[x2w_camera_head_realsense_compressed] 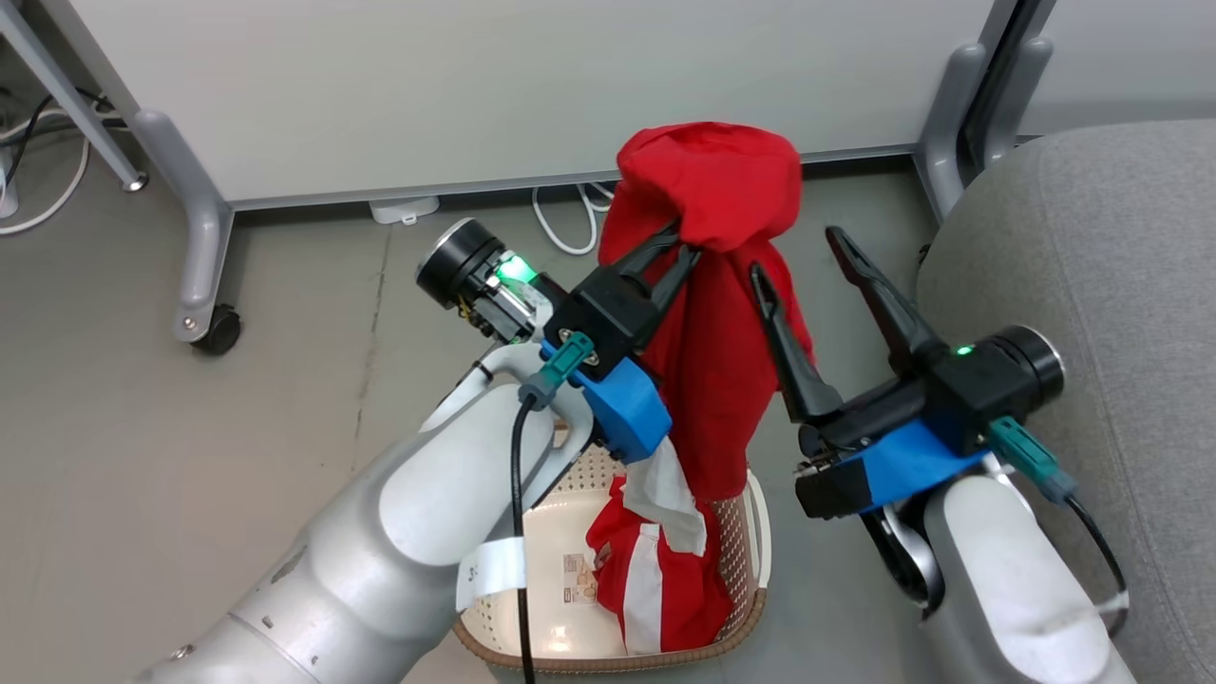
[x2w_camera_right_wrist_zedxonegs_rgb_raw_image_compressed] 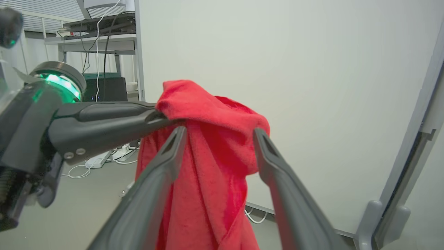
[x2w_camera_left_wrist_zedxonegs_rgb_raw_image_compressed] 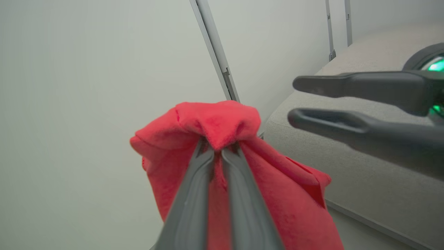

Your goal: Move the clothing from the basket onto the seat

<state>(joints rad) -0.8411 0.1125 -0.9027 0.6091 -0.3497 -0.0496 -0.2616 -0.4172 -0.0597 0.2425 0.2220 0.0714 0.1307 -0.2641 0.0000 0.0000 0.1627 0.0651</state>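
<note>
The left gripper (x2w_camera_head_realsense_compressed: pixel 686 245) is clamped on one red garment (x2w_camera_head_realsense_compressed: pixel 708 185), which hangs above the basket (x2w_camera_head_realsense_compressed: pixel 755 603) where the other garment (x2w_camera_head_realsense_compressed: pixel 655 589) lies. The right gripper (x2w_camera_head_realsense_compressed: pixel 796 252) has its fingers spread apart close by the hanging cloth, near the sofa (x2w_camera_head_realsense_compressed: pixel 1092 285).

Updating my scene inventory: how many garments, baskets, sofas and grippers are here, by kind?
Red garments: 2, lifted garment, lower garment
Basket: 1
Sofa: 1
Grippers: 2, left gripper, right gripper
Total: 6
</note>
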